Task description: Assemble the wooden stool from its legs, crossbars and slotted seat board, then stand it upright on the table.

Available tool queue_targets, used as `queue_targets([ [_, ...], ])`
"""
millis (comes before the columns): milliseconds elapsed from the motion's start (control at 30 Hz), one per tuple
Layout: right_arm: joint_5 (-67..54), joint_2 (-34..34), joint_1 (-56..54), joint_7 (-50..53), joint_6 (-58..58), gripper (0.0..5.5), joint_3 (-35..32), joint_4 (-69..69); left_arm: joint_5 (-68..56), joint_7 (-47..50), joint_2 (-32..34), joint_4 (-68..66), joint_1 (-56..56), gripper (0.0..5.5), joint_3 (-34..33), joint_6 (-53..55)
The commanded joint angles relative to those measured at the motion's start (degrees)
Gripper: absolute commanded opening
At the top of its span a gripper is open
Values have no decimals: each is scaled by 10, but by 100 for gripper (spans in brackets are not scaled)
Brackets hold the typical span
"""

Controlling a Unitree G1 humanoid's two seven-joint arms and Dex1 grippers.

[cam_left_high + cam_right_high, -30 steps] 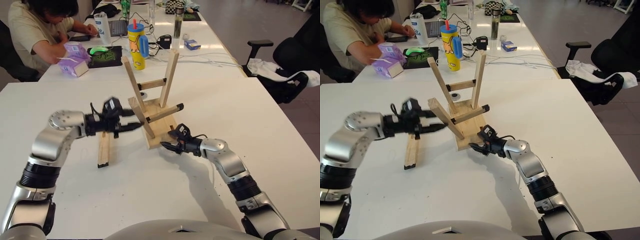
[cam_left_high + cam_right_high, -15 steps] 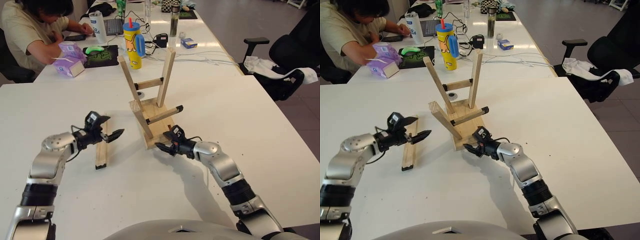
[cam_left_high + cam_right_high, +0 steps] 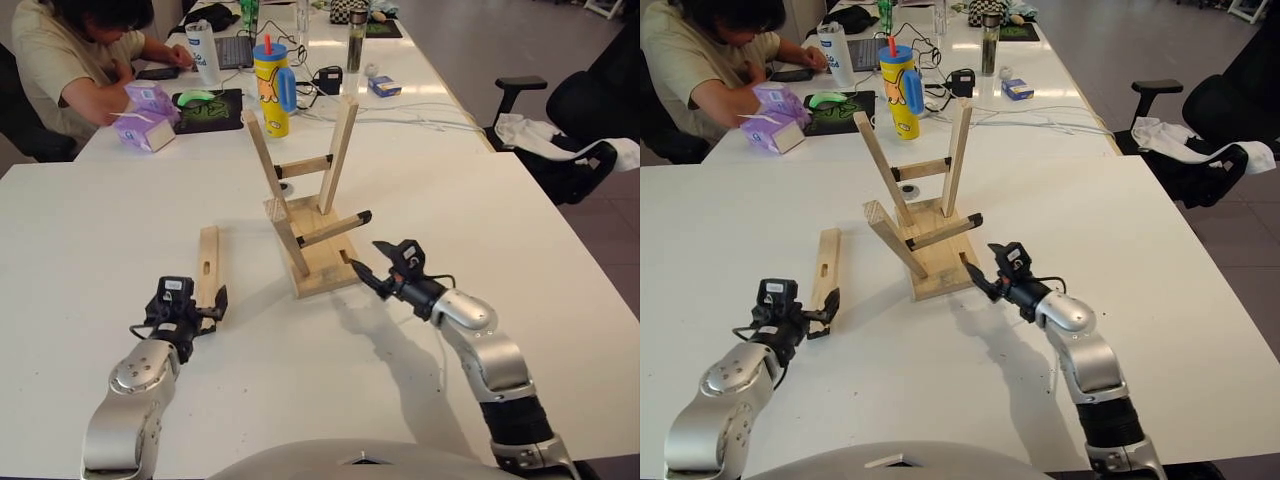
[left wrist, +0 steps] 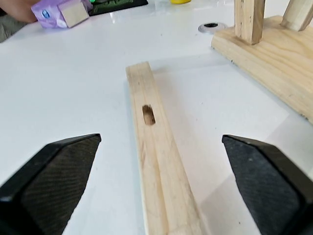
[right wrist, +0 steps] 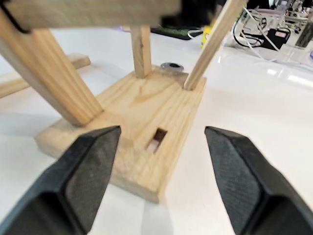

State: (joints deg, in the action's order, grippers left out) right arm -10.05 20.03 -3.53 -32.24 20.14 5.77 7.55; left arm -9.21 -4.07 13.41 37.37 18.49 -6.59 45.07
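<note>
At frame centre the seat board (image 3: 325, 266) sits on the table (image 3: 560, 250); a loose leg (image 3: 207, 264) lies to its left.

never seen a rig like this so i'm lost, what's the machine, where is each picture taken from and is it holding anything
It is a humanoid robot with two arms, each ending in a two-finger gripper. The two wide pictures come from cameras in its head, looking down over the white table. The two close-ups come from cameras on its wrists. On the table stands a half-built wooden stool, upside down: a seat board with three legs pointing up and two crossbars, one between two legs, the other fixed to the third leg with its other end free. A fourth leg lies loose on the table. The left gripper is open, with that leg's near end between its fingers, not clamped. The right gripper is open, just in front of the board's empty slot. Nothing is held.
</note>
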Motion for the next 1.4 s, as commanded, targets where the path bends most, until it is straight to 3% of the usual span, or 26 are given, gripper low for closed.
queue_targets([
  [33,-4,16,-32,-53,-21,321,10,-88,11,12,-11,-18,-7,460,6,7],
  [300,24,15,-66,-117,-71,321,54,-195,6,-5,0,-58,-50,460,4,30],
  [600,21,-27,-35,-128,-37,321,127,-87,3,-22,14,-86,-71,460,-8,63],
  [900,20,-35,-10,-93,2,321,125,-53,6,-30,20,-113,-62,460,-17,71],
  [1133,23,-36,-28,-51,21,321,88,-58,-1,-18,9,-122,-68,361,-50,83],
  [1400,0,-54,-48,7,27,321,20,-76,-12,15,-6,-126,-182,238,-103,36],
])
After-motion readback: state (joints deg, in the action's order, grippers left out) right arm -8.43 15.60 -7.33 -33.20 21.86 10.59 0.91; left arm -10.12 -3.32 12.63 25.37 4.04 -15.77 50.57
